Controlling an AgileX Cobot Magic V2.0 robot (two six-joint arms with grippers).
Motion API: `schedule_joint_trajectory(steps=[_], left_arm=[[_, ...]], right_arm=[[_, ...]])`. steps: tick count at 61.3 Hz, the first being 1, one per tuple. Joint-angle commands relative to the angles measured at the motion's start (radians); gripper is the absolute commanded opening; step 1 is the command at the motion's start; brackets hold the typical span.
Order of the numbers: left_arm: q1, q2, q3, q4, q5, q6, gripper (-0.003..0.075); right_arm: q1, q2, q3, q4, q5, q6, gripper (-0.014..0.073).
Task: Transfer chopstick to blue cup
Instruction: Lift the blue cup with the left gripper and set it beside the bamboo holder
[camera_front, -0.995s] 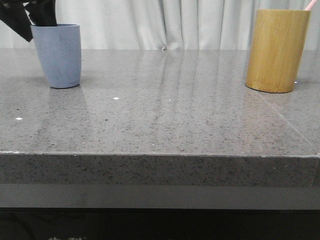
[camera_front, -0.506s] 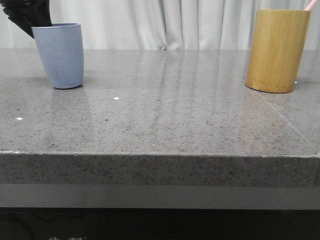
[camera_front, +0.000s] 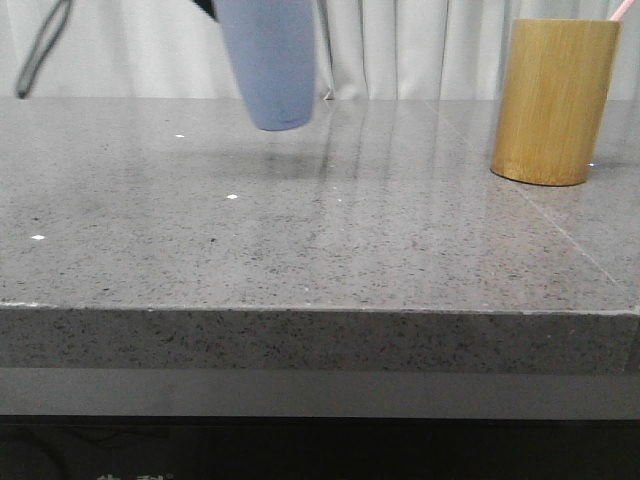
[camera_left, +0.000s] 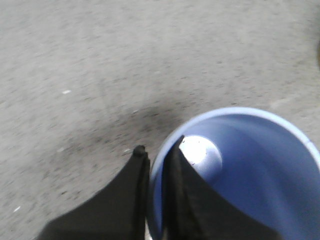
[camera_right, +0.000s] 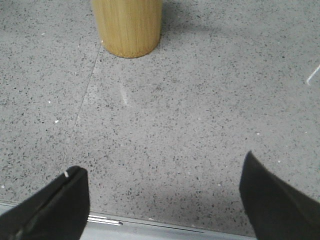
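Cup status: your left tool (camera_left: 156, 165) is clamped on the blue cup (camera_front: 268, 62) rim, 1 finger inside, 1 outside, cup lifted off the counter (camera_front: 320, 250) with its shadow below. Chopstick (camera_front: 623, 9) pink tip pokes out of the bamboo holder (camera_front: 553, 100) at far right, near the counter's right side. Wide bare counter between cup and holder. Right tool (camera_right: 162, 195) is spread wide, holding nothing, hovering near the counter's front edge short of the holder.

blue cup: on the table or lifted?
Lifted. The blue cup hangs above the table, shadow beneath; the left end effector pinches its rim.
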Motion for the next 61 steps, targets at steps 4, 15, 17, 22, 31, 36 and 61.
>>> schedule_joint_trajectory(steps=[4, 15, 17, 22, 31, 36, 61], left_arm=[[-0.06, 0.031, -0.152, -0.005, -0.001, -0.001, -0.0019], [-0.109, 0.12, -0.263, -0.003, 0.016, -0.005, -0.0019], [-0.114, 0.13, -0.273, -0.003, 0.016, -0.005, -0.0019], [-0.125, 0.154, -0.293, -0.001, 0.015, -0.007, -0.0019], [-0.131, 0.158, -0.293, 0.001, 0.006, -0.007, -0.0018], [-0.131, 0.158, -0.293, 0.001, 0.019, -0.007, -0.0013], [-0.131, 0.158, -0.293, 0.016, 0.037, -0.007, 0.0271]], right_arm=[[-0.001, 0.002, -0.034, 0.011, -0.054, -0.002, 0.062], [-0.001, 0.002, -0.034, 0.014, -0.054, -0.002, 0.062], [-0.001, 0.002, -0.034, 0.014, -0.054, -0.002, 0.062], [-0.001, 0.002, -0.034, 0.014, -0.054, -0.002, 0.062], [-0.001, 0.002, -0.034, 0.015, -0.054, -0.002, 0.062], [-0.001, 0.002, -0.034, 0.016, -0.054, -0.002, 0.062], [-0.001, 0.002, -0.034, 0.016, -0.055, -0.002, 0.062]])
